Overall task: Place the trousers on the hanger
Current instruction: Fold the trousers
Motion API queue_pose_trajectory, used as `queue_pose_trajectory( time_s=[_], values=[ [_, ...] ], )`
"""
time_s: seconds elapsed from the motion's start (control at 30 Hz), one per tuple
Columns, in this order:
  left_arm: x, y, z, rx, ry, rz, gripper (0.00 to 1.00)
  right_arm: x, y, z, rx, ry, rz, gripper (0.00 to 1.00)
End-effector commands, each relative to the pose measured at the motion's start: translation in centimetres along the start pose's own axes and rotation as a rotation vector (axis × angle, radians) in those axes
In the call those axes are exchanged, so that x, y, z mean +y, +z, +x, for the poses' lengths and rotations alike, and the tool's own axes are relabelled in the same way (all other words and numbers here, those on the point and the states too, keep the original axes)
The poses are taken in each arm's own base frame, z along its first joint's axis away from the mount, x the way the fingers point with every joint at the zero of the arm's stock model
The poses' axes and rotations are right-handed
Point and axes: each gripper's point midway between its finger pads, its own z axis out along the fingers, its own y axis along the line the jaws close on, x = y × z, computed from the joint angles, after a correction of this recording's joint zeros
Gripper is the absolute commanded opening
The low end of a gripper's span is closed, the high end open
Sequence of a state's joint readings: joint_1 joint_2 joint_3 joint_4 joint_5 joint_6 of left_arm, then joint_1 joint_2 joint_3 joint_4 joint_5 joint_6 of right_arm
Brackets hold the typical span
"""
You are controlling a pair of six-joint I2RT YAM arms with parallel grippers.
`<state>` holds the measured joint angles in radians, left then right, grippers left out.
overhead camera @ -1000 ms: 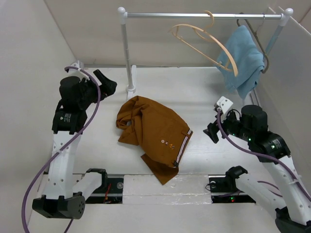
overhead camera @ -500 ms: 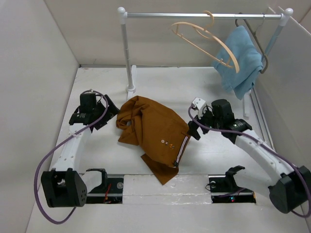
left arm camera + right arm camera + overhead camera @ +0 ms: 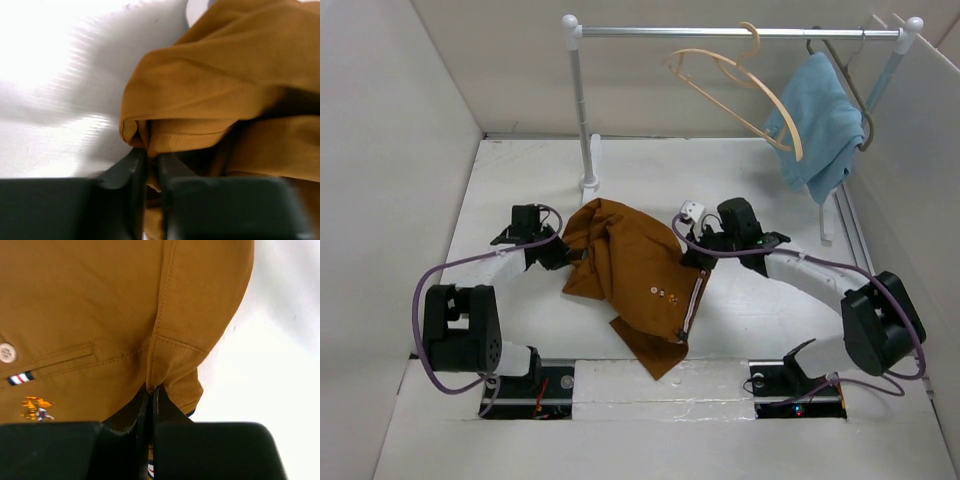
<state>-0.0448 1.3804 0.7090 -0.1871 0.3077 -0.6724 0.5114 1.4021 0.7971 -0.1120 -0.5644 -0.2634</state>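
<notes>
The rust-brown trousers [image 3: 635,270] lie crumpled in the middle of the table. My left gripper [image 3: 558,255] is at their left edge, shut on a fold of the brown cloth [image 3: 145,145]. My right gripper [image 3: 703,262] is at their right edge by the striped waistband, shut on a seam of the trousers [image 3: 152,382]. A small button [image 3: 6,353] and a striped tab show beside it. The pale wooden hanger [image 3: 745,85] hangs tilted by its hook from the rail [image 3: 720,32] at the back.
A light blue cloth [image 3: 817,125] hangs on a dark grey thin hanger [image 3: 840,60] at the rail's right end. The rail's white post [image 3: 583,110] stands just behind the trousers. Walls close in on the left and right.
Both arms came down and inward from the sides to the trousers. Both grippers, open before, have shut on the cloth's edges. The trousers have barely moved.
</notes>
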Motion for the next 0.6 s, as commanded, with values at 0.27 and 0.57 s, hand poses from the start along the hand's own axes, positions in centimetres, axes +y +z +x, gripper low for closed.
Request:
queue_pose_trajectory(
  time_s=[0.27, 0.57],
  values=[
    [-10.7, -18.6, -11.7, -0.647, 0.115, 0.208, 0.00, 8.5, -12.5, -19.6, -0.287, -0.338, 0.148, 0.00],
    [-9.9, -39.4, -15.0, -1.195, 0.047, 0.080, 0.00, 18.7, -25.2, -21.6, -0.365, -0.396, -0.065, 0.00]
  ],
)
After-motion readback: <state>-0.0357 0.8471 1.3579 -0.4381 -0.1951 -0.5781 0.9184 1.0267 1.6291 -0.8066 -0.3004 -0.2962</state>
